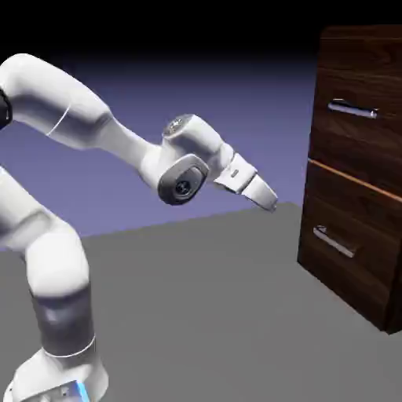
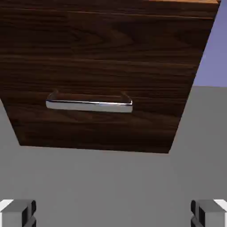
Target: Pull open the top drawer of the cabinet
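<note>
The dark wood cabinet stands at the exterior view's right. Its top drawer sits flush with the front and carries a slim silver bar handle. My gripper hangs in the air to the left of the cabinet, well below that handle and apart from the wood, angled down toward the lower half. In the hand view my gripper is open, its grey fingertips far apart with nothing between them. That view shows only the lower drawer and its handle; the top drawer is out of it.
A thin orange seam separates the two drawers. The lower drawer's handle juts toward the arm. The grey table stretches between the robot's base and the cabinet's foot.
</note>
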